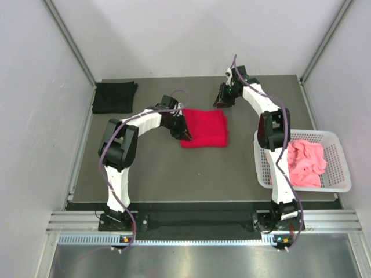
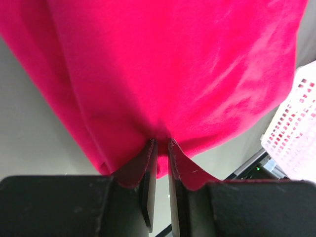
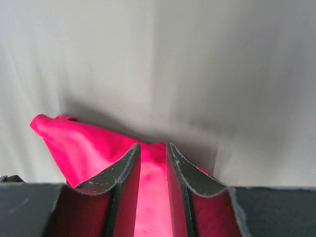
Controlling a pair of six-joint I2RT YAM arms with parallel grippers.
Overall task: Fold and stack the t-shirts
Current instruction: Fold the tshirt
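**Top external: red t-shirt (image 1: 204, 128) folded mid-desk, left claw (image 1: 185, 134) on its edge**

Top external view shows the red t-shirt lying as a folded rectangle at the middle of the dark desk (image 1: 174, 174). The left claw sits at the lower corner of the shirt's left edge. In the left wrist view its two fingers are nearly together with red cloth puckering into the tips, so it is clamped on the red t-shirt.

The right claw (image 1: 221, 99) is near the top centre of the frame, just past the shirt's upper right corner. From above it looks apart from the cloth. The right wrist view shows a narrow gap between its fingers with red cloth seen through it. Whether they pinch the shirt or only hang over it I cannot tell.

The black t-shirt (image 1: 115, 97) lies folded in the upper left of the desk, well apart from the red one. The pink t-shirt (image 1: 306, 163) is crumpled inside the white basket (image 1: 313, 133) at the right.
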